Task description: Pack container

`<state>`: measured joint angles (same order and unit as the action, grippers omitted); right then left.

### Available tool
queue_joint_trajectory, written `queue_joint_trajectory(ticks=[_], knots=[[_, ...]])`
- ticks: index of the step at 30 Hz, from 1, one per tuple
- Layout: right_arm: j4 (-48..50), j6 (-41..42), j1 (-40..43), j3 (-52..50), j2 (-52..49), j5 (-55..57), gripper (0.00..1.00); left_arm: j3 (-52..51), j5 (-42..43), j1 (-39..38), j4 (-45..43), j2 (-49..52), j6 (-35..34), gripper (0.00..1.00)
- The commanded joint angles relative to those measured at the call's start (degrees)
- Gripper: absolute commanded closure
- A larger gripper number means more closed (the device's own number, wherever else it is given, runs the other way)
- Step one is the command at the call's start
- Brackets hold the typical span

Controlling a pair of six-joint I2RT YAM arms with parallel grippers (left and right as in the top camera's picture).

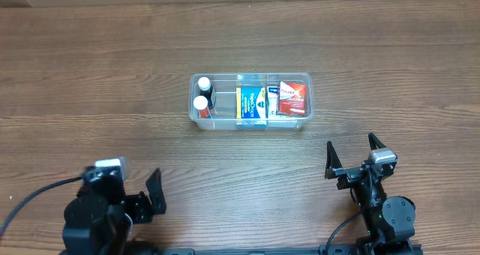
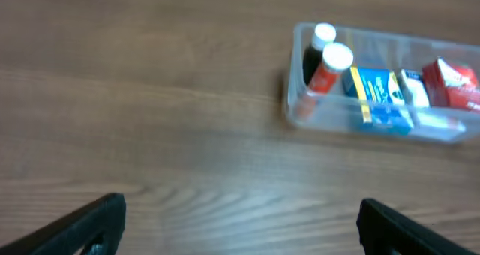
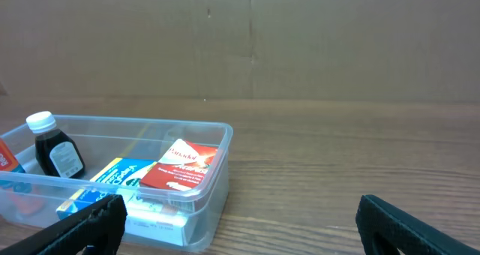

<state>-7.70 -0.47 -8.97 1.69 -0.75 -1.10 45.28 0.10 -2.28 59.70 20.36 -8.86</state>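
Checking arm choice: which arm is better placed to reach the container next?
Probably right. The right gripper, open, sits nearer the container's right end; the left gripper, also open, is farther back from it.

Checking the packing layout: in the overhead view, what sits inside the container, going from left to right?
In the container: white-capped bottles → blue-and-yellow box → white box → red box.

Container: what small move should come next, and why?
Probably none, just rest: the container already holds two bottles, a blue box and a red box, nothing loose shows outside it, and the left gripper and right gripper are open, empty.
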Motion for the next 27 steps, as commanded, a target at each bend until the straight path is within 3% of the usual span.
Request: queue_joint_trajectory(ticks=[1, 11, 14, 19, 23, 27], knots=[[0.33, -0.42, 0.37, 0.02, 0.52, -0.11, 0.0, -12.52, 4.66, 2.43, -11.08, -7.08, 7.17, 0.0], [0.33, -0.42, 0.37, 0.02, 0.52, -0.11, 0.0, -35.32, 3.89, 2.64, -51.54, -19.34, 7.21, 0.0], [0.31, -0.42, 0.37, 0.02, 0.52, -0.11, 0.0, -39.45, 3.78, 2.64, -59.76, -20.17, 7.21, 0.0], [0.31, -0.42, 0.37, 0.02, 0.52, -0.11, 0.0, -42.93, 3.8, 2.62, -61.02, -20.17, 7.21, 0.0], [0.31, -0.42, 0.37, 0.02, 0.52, -0.11, 0.0, -44.85, 3.61, 2.58, -54.8, -20.17, 7.19, 0.0], [0.33, -0.42, 0.37, 0.02, 0.52, -0.11, 0.0, -44.96, 2.71, 2.16, -55.47, -20.17, 7.19, 0.0]])
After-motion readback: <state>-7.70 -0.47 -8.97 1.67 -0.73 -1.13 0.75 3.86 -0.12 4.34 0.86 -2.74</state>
